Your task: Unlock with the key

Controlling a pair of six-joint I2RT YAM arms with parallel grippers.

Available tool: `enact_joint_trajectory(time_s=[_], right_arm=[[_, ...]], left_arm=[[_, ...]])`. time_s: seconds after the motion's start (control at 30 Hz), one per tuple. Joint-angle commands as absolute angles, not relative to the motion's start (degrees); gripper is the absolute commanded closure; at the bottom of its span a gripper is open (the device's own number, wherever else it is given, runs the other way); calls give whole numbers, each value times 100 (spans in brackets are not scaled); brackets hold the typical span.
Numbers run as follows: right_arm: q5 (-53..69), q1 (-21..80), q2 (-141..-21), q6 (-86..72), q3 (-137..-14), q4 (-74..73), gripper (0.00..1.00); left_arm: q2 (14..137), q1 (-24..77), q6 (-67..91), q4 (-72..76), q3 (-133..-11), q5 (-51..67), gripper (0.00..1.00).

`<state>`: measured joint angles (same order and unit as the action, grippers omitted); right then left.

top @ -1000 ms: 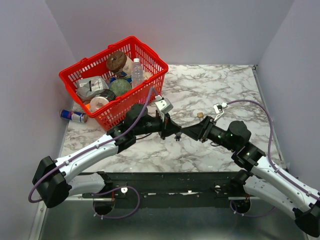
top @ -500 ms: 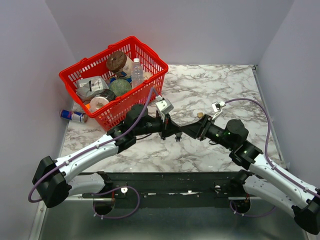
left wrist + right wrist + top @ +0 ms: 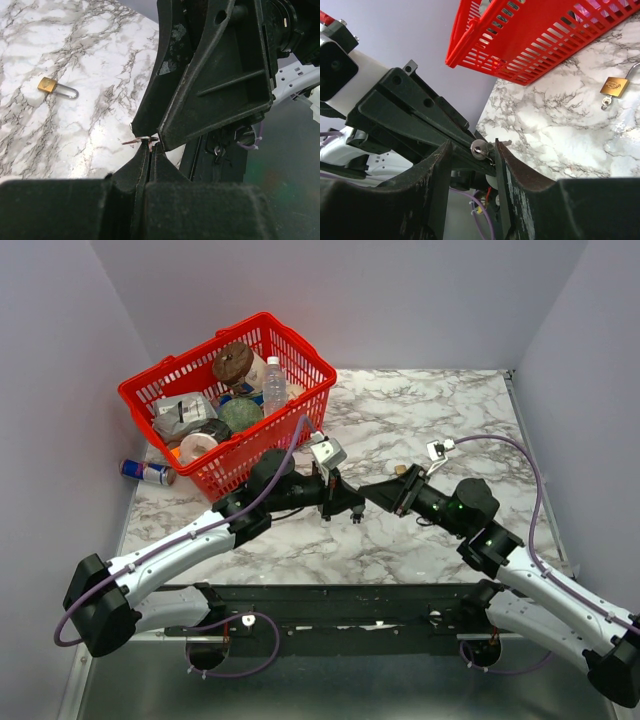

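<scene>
A white tabletop veined in grey [image 3: 430, 405] is spread beneath and beyond the jaws, and it is enclosed by plain pale lilac-grey walls: a back wall [image 3: 350, 290] far ahead of the jaws, a left wall [image 3: 50, 380] and a right wall [image 3: 590, 370] out to either side. Behind the jaws, the near edge is bordered by a black metal rail [image 3: 340, 605].

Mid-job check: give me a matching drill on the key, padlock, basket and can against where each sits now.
1 key
2 padlock
3 red basket
4 can

A beside the basket's outer wall
B lying free on the marble, mid-table
C pinched in the left fingers
D far left, filled with items

Pairs: 1-C, 2-B, 3-D, 4-A
</scene>
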<state>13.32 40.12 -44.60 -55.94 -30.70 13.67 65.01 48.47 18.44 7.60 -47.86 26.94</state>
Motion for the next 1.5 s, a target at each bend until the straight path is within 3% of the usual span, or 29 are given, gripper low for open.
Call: enact_joint_trajectory(time_s=[0.0,0.4,0.97,1.1,1.37,1.47], right_arm=[[1230,4034,-4517,-5739,-3041,1714,54],[1169,4034,-4614,-5889,-2971,1529,64],[1108,4034,-4746,-5529,-3067,1170,99],[1107,4034,-4799,-5370,-3164,976,99],[941,4052,-4772,-4949,-3173,809,99],[984,4061,-4825,-4887,-3164,809,99]], left_arm=[[6328,4887,1758,1002,-4755,2786,100],[6275,4904,1732,993,-4737,2663,100],[6346,4931,1731,686,-4869,2312,100],[6381,4939,1749,598,-4904,2198,100],[6460,4939,1802,440,-4992,2101,80],[6521,4939,1793,422,-5010,2144,80]])
